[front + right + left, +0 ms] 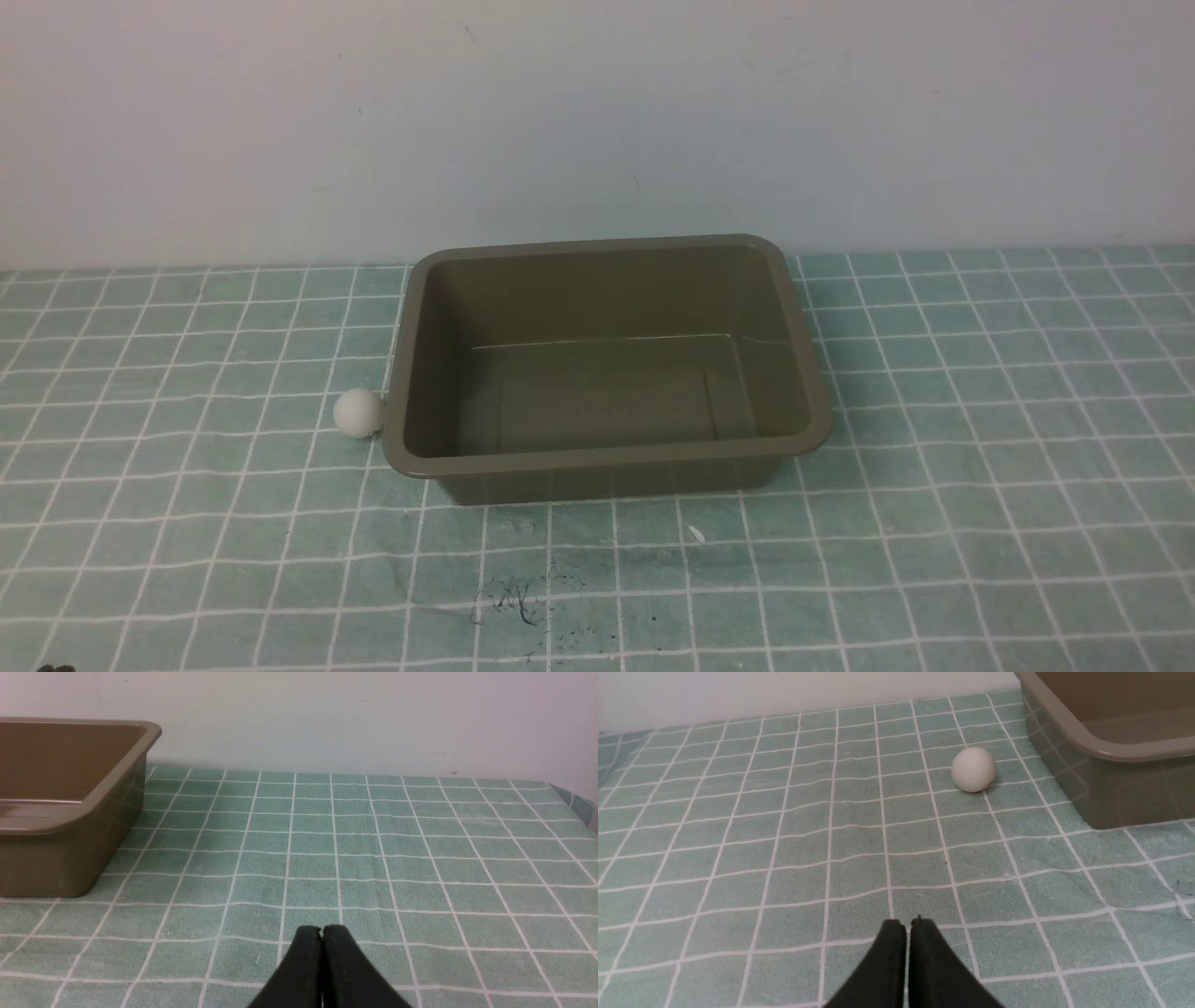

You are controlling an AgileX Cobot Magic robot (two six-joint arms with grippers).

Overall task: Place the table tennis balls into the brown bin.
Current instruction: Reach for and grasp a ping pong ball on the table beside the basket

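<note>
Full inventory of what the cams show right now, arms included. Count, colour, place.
table tennis ball: 1, white, on the tabletop, just left of the bin in the front view
brown bin: 1, olive-brown, on the tabletop near the wall, roughly central, nothing seen inside
tabletop: 1, green with a white grid, under ball and bin
dark marks: several, blackish, on the tabletop on the near side of the bin
wall: 1, pale grey-white, behind the tabletop
left gripper: 1, black, over the tabletop, shut, holding nothing
right gripper: 1, black, over the tabletop, shut, holding nothing
</note>
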